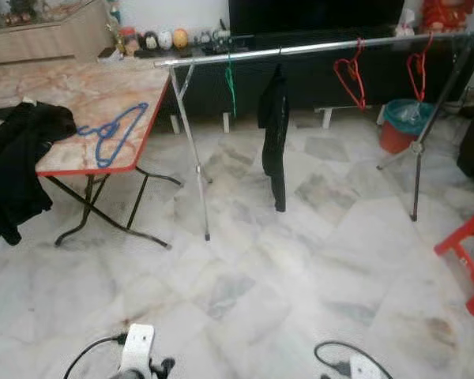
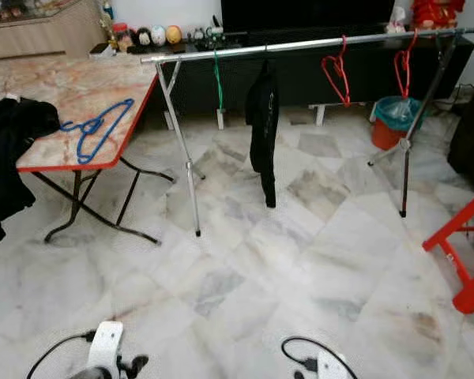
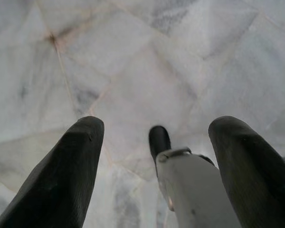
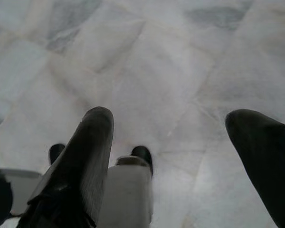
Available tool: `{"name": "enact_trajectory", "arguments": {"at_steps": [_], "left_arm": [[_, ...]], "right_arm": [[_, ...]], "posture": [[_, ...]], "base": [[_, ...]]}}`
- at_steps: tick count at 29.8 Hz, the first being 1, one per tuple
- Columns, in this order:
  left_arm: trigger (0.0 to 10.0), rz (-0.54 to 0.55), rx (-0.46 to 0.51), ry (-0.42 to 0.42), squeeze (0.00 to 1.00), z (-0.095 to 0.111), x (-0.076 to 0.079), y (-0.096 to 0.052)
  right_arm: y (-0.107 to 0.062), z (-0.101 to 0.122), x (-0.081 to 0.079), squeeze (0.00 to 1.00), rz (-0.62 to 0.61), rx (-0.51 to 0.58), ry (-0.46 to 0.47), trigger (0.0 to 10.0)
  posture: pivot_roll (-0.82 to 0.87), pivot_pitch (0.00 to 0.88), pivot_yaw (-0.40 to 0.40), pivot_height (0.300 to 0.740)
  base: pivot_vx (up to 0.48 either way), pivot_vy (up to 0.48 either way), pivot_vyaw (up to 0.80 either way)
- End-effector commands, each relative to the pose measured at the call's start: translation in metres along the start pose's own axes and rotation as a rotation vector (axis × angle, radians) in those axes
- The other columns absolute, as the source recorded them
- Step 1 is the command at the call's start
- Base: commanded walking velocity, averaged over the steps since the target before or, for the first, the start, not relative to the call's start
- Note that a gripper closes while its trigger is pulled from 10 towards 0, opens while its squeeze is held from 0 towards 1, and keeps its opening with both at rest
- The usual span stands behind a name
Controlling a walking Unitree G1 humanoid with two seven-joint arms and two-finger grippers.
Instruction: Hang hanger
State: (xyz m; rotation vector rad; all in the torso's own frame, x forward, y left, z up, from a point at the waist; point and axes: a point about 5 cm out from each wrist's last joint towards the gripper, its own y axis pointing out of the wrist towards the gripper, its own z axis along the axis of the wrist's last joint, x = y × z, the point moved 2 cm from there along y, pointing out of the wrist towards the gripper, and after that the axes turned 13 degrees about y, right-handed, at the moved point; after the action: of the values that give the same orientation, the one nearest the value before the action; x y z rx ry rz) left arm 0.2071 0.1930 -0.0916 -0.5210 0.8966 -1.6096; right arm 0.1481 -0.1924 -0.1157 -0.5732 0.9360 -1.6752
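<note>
A blue hanger [image 1: 110, 130] lies flat on the marble-topped folding table [image 1: 103, 87] at the left. A silver clothes rail [image 1: 316, 47] spans the room behind it, carrying a green hanger [image 1: 230, 83], a black garment [image 1: 274, 134] and two red hangers [image 1: 350, 75] [image 1: 416, 73]. Both arms hang low at the frame's bottom edge. In the wrist views my left gripper [image 3: 156, 137] and right gripper [image 4: 171, 123] point down at the marble floor, each open with nothing between the fingers.
Black clothing [image 1: 20, 158] drapes over the table's left end. A teal-lined orange bin [image 1: 401, 122] stands behind the rail's right leg, and a red stool frame [image 1: 470, 253] sits at the right edge. A dark TV cabinet [image 1: 316, 71] runs along the back wall.
</note>
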Motion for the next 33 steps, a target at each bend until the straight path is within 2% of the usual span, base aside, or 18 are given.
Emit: {"name": "enact_trajectory", "arguments": {"at_steps": [1, 10, 18, 28, 33], "left_arm": [[10.0, 0.009, -0.009, 0.007, 0.00, -0.0036, -0.0050, -0.0014], [10.0, 0.001, -0.014, 0.012, 0.00, -0.0053, -0.0033, -0.0016], [10.0, 0.001, -0.023, 0.014, 0.00, -0.0060, -0.0032, -0.0015], [10.0, -0.004, -0.023, 0.017, 0.00, -0.0067, -0.0013, -0.0015], [10.0, -0.007, -0.021, 0.020, 0.00, -0.0073, -0.0005, -0.0017]], "right_arm": [[0.0002, 0.0005, -0.0014, 0.00, 0.003, 0.003, 0.006, 10.0], [0.0000, -0.0014, -0.0008, 0.00, -0.004, -0.008, 0.031, 10.0], [0.0001, -0.0011, -0.0005, 0.00, -0.002, -0.009, 0.023, 10.0], [0.0001, -0.0007, 0.0001, 0.00, -0.006, -0.006, 0.022, 10.0], [0.0001, -0.0008, 0.0000, 0.00, -0.005, -0.008, 0.021, 10.0]], "posture": [[-0.01, 0.000, 0.059, 0.740], [-0.01, 0.000, 0.058, 0.740], [-0.01, 0.002, 0.056, 0.740], [-0.01, 0.001, 0.054, 0.740], [-0.01, 0.003, 0.054, 0.740]], "base": [[0.000, 0.000, 0.00], [0.161, 0.000, 0.00], [0.257, 0.000, -0.69], [0.279, 0.000, 0.00], [0.294, 0.000, -0.68]]}}
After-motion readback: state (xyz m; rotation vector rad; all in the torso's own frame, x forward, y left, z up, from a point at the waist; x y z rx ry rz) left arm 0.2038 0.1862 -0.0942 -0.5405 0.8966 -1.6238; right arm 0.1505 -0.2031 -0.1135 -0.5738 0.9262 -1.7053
